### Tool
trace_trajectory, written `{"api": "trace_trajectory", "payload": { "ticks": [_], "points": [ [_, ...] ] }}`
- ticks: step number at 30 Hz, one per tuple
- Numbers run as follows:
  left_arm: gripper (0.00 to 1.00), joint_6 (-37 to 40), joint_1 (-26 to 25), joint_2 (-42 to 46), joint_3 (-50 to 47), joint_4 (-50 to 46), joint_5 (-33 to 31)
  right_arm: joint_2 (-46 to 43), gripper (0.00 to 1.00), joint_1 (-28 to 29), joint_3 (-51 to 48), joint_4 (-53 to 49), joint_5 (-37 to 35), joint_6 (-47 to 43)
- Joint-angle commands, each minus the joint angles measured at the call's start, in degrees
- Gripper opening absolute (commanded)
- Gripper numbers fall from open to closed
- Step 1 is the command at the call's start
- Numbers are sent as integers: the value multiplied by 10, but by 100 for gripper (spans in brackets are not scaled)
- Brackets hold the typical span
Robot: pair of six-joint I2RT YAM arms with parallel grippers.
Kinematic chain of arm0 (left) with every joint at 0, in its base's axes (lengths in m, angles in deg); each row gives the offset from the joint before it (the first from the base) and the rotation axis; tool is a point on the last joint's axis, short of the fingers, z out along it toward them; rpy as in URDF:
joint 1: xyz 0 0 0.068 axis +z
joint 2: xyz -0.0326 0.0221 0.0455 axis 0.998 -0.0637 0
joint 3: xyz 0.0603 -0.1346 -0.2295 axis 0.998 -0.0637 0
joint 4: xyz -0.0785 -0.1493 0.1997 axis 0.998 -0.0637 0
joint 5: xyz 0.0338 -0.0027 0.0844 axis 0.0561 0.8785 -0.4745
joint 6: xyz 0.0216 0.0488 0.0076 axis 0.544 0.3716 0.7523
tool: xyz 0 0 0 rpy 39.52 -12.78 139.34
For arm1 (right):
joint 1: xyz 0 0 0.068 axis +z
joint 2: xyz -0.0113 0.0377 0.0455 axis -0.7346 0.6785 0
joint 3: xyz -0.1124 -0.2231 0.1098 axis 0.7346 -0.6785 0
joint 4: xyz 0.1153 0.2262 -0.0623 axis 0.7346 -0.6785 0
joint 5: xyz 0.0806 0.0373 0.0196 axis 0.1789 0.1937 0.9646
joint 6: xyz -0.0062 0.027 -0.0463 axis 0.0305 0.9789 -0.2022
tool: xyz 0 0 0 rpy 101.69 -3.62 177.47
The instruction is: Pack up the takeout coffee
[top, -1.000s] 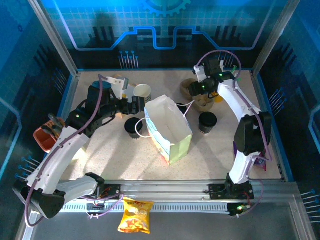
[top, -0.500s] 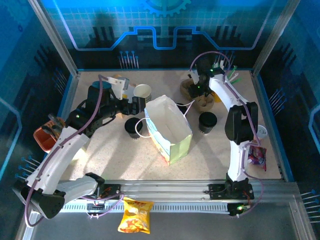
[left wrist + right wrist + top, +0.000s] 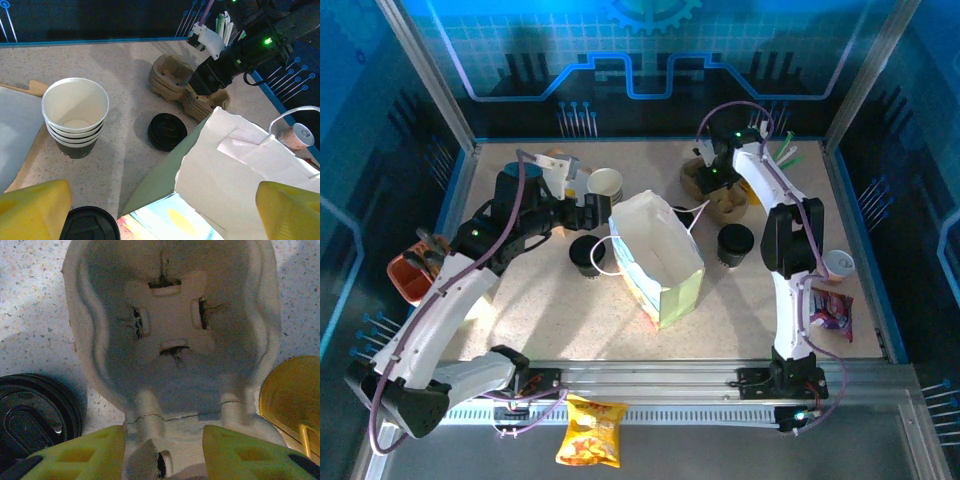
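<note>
Top view: left arm stretched from near-left base across tabletop [image 3: 550,310], left hand [image 3: 592,210] high beside paper bag [image 3: 660,262], fingers wide apart, nothing held. Takeout coffee [image 3: 588,255] upright on tabletop just left of bag, near left hand. Right arm reaches far back, right hand [image 3: 713,180] down at pulp cup carriers [image 3: 725,205].

Left wrist: yellow fingers spread to lower corners; coffee's black lid by one finger; stack of lidless cups [image 3: 75,117] beyond.

Right wrist: fingers apart, straddling carrier's near rim.

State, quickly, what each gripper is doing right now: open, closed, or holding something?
Left gripper: open, holding nothing.
Right gripper: astride the rim of the cup carrier; grip cannot be told.
</note>
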State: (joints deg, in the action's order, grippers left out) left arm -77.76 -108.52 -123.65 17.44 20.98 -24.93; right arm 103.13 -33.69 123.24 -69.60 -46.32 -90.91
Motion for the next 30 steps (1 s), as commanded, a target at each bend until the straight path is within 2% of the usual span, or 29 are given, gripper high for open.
{"api": "trace_trajectory", "payload": {
  "ticks": [1, 30],
  "points": [
    [95, -4, 6, 12, -4, -1, 12, 21, 46, -8, 37, -39, 16, -11],
    [95, -8, 5, 19, -16, 7, 15, 73, 48, -29, 112, -102, 37, -24]
  ]
}}
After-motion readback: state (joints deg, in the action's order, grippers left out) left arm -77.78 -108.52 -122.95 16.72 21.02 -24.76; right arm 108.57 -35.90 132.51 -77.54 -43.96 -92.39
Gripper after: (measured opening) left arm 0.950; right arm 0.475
